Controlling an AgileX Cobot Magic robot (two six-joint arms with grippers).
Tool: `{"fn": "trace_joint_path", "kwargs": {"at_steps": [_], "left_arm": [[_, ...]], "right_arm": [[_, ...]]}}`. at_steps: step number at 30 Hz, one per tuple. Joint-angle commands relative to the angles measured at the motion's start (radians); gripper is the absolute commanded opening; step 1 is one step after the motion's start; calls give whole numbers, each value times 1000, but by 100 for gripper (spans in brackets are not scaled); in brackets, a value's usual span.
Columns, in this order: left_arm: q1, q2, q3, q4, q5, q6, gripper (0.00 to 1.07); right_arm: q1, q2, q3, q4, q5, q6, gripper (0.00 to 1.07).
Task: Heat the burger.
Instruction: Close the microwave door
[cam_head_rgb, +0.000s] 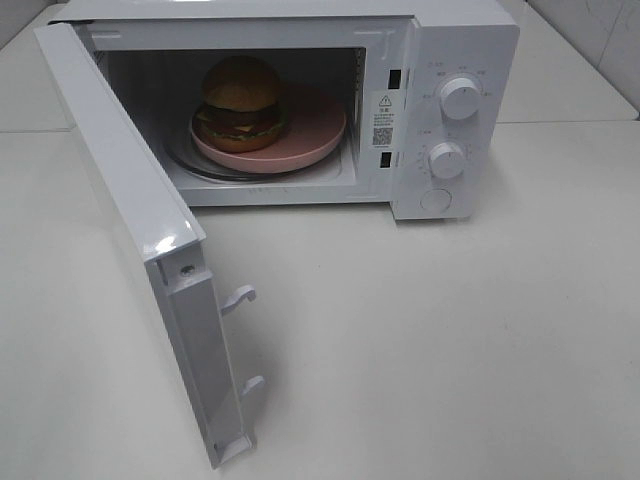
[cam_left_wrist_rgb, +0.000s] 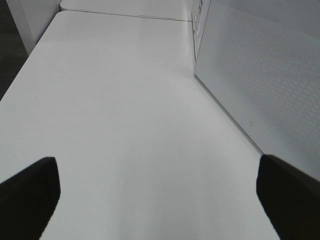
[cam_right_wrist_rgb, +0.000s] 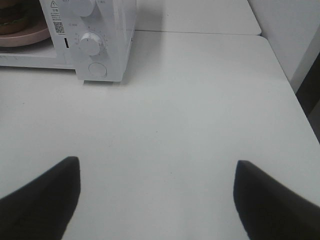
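My left tool (cam_left_wrist_rgb: 156, 172) is spread wide with nothing between its fingers, above the tabletop (cam_head_rgb: 420, 330) beside the outer face of the microwave door (cam_head_rgb: 130, 200). That door stands swung fully open toward the tabletop's front edge. The microwave (cam_head_rgb: 470, 40) sits toward the far edge. Inside its cavity the burger (cam_head_rgb: 241, 100) rests upright on the left part of a pink plate (cam_head_rgb: 315, 125). Two white knobs (cam_head_rgb: 460, 98) are on the right panel. My right tool (cam_right_wrist_rgb: 156, 167) is also spread and holds nothing, over bare tabletop.
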Motion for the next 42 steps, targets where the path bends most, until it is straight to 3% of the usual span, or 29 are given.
{"fn": "trace_joint_path", "kwargs": {"at_steps": [1, 26, 32, 36, 37, 40, 42], "left_arm": [[-1, -12, 1, -2, -17, -1, 100], [-1, -12, 1, -2, -17, -3, 100], [-1, 21, -48, -27, -69, -7, 99], [-1, 65, -52, -27, -128, -7, 90], [-1, 91, -52, -27, -170, -7, 82], [-1, 107, -52, -27, -189, -7, 78], [-1, 170, -52, -27, -277, -7, 56]], "right_arm": [[-6, -34, 1, -2, -12, 6, 76], [-6, -34, 1, -2, -12, 6, 76], [-6, -34, 1, -2, -12, 6, 76], [-6, -34, 1, -2, -12, 6, 76], [-6, -34, 1, -2, -12, 6, 76], [-6, -34, 1, -2, -12, 6, 76], [-6, -34, 1, -2, -12, 6, 76]]}}
